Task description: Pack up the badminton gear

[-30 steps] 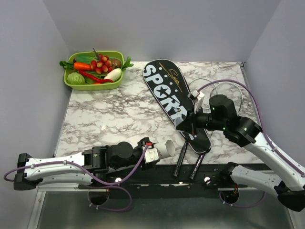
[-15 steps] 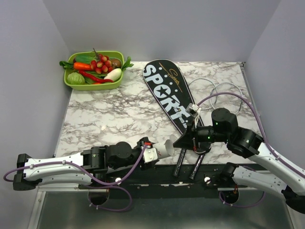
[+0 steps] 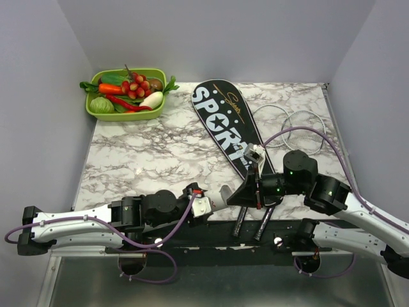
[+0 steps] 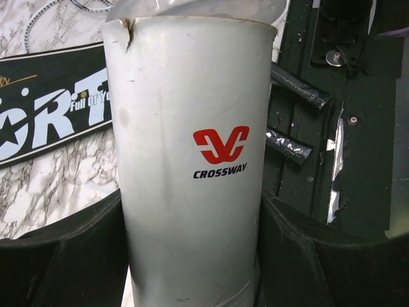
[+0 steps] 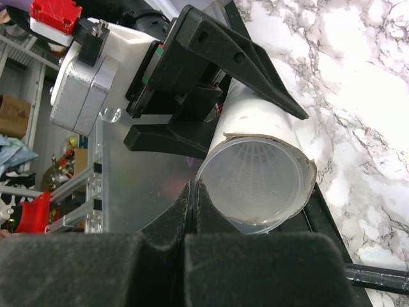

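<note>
The long white tube (image 4: 192,173), printed "CROSSWAY", lies between the jaws of my left gripper (image 4: 192,256), which is shut on it near the table's front edge (image 3: 223,193). My right gripper (image 5: 193,188) is shut, its tips right at the rim of the tube's translucent end cap (image 5: 259,185). In the top view the right gripper (image 3: 231,199) sits at the tube's end. The black "SPORT" bag (image 3: 225,118) lies diagonally on the table. The two rackets' silver heads (image 3: 289,120) lie to its right, and their black handles (image 3: 243,220) stick out over the front edge.
A green tray of toy vegetables (image 3: 102,115) stands at the back left corner. The marble table (image 3: 147,153) ends in a black front rail (image 3: 192,233) where the arms are mounted. Grey walls close in the left, back and right.
My right gripper has moved left and toward the front, away from the bag's narrow end, to the tube's open end. The left gripper still holds the tube in about the same place.
</note>
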Tool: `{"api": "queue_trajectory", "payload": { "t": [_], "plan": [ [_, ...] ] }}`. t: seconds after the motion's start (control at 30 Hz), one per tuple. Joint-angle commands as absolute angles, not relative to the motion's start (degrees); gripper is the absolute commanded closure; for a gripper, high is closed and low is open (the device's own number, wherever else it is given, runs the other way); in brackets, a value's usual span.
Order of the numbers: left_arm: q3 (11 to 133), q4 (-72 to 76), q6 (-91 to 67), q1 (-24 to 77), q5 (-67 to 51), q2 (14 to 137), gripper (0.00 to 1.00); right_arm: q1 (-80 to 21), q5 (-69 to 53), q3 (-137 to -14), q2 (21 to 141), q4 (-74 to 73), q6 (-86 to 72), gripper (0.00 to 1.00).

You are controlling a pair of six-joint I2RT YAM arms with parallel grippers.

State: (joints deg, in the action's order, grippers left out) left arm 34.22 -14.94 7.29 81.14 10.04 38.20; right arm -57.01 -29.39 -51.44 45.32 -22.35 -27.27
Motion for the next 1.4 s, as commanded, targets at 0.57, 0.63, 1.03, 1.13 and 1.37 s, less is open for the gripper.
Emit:
{"api": "queue_trajectory", "payload": {
  "t": [0.57,0.63,1.03,1.13,1.37],
  "plan": [
    [34.36,-13.18,3.60,81.39,10.11,36.30,1.00,-59.06,-25.93,-48.78,46.50,-15.29,-27.95,0.99],
    [34.28,-13.18,3.60,81.39,10.02,36.39,1.00,-59.15,-25.67,-48.60,46.15,-14.94,-28.04,0.99],
    [34.28,-12.92,3.78,81.39,10.11,35.95,1.00,-59.06,-25.84,-46.50,44.73,-11.96,-29.71,0.99],
    [34.19,-12.92,3.78,81.47,10.11,35.86,1.00,-59.24,-26.28,-45.45,45.17,-10.03,-30.32,0.99],
    [34.10,-13.01,3.78,81.47,10.02,35.86,1.00,-59.50,-27.25,-43.60,45.70,-5.89,-31.64,0.99]
  ]
}}
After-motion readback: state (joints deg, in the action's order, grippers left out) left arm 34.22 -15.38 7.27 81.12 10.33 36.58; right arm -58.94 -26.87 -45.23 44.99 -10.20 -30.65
